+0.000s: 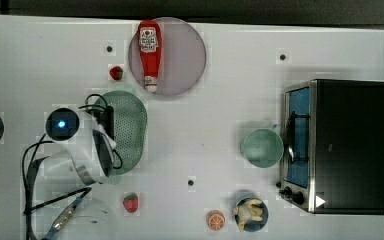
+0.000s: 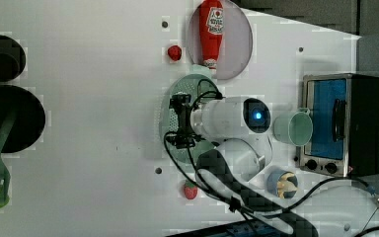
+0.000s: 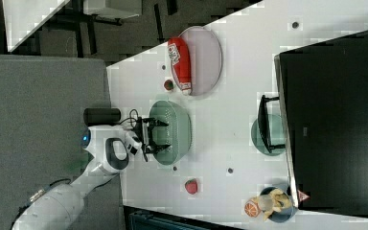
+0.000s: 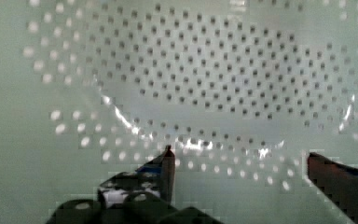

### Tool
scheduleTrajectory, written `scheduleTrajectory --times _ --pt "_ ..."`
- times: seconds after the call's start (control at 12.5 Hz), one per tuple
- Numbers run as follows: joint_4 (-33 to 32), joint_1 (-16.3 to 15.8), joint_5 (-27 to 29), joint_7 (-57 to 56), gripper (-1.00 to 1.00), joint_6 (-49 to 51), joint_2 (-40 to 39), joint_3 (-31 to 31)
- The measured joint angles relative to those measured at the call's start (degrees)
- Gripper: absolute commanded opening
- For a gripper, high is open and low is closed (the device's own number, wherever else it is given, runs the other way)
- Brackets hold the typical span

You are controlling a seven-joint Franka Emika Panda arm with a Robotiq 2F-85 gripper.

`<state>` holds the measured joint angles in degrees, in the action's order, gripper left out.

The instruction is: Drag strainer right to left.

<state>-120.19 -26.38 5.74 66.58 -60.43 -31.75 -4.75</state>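
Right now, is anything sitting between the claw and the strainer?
Nothing visible. The open claw hangs right over the strainer, its perforated bowl directly beneath the fingertips. The right view shows the same: claw over the strainer.

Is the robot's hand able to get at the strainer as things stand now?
Probably yes. The hand is open and sits right over the strainer, its fingers spread above the dotted inside. Nothing lies between them; the ketchup bottle and the strawberries lie off to the sides.
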Motion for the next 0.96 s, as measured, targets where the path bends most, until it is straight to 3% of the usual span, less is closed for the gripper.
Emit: scheduleTrajectory --times 0.96 --pt "15.3 -10.0 1.8 10.7 1.00 2.1 -9.8 -0.6"
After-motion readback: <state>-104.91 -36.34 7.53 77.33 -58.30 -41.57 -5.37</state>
